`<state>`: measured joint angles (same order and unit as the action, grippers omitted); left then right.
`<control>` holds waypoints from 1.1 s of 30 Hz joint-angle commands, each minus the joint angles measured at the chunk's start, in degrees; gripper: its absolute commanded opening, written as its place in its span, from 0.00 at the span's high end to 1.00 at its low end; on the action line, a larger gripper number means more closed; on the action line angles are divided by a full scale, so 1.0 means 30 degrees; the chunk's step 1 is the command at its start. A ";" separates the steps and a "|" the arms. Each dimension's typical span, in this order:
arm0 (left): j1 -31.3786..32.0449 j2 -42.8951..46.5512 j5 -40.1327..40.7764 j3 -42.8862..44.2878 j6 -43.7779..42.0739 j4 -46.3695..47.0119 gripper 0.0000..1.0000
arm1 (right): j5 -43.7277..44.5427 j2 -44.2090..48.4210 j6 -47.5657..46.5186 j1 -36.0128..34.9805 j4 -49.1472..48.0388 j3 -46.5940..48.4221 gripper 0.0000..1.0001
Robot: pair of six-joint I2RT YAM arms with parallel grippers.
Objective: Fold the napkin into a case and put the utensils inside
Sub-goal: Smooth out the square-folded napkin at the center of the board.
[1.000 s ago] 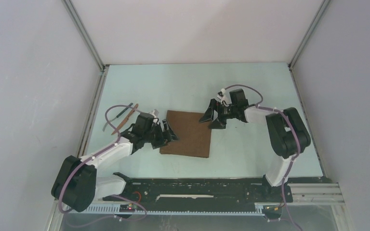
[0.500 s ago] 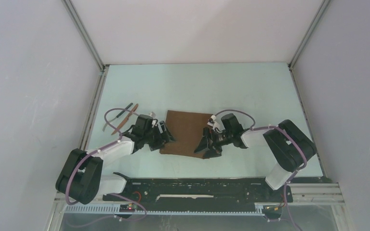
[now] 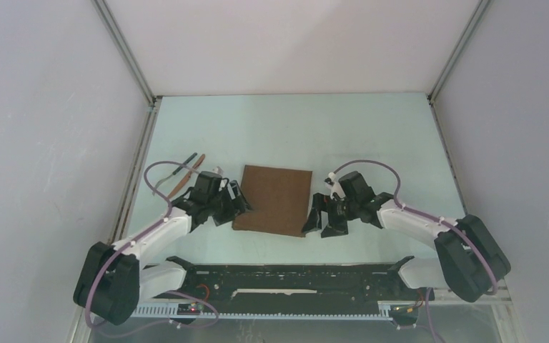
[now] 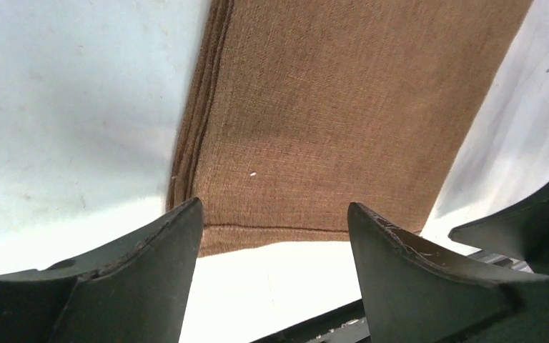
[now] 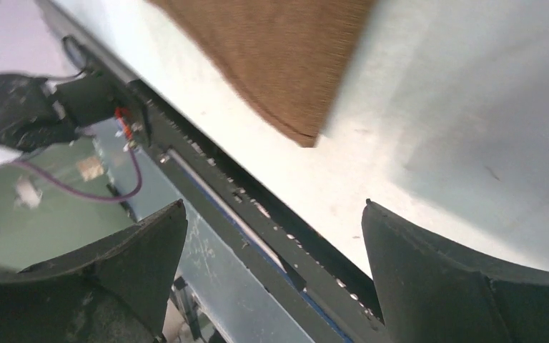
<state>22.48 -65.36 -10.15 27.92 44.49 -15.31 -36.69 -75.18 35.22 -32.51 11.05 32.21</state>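
Jaws wide apart on both, gripping nothing: left gripper [image 3: 239, 205] sits at the near-left corner of the napkin [image 3: 275, 199], right gripper [image 3: 322, 223] at near-right, utensils [image 3: 186, 174] off left.

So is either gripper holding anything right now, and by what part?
Nothing held. Left gripper and right gripper are both open, flanking the napkin.

Black-and-white left arm [image 3: 163, 230] and right arm [image 3: 416, 221]
White shells between bulky black joints; a purple cable [image 3: 156, 174] loops along each; matte black fingers [image 4: 132, 286], broad curved wedges.
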 commanded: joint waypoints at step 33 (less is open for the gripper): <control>-0.0663 0.3111 0.0378 0.5108 -0.2122 -0.4009 0.18 | 0.4561 -0.5012 -0.0320 0.3748 0.3933 0.2476 0.95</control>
<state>21.58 -52.64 -7.79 38.57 40.42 -28.86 -29.76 -90.13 44.42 -28.16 7.62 35.51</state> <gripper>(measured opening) 0.822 0.016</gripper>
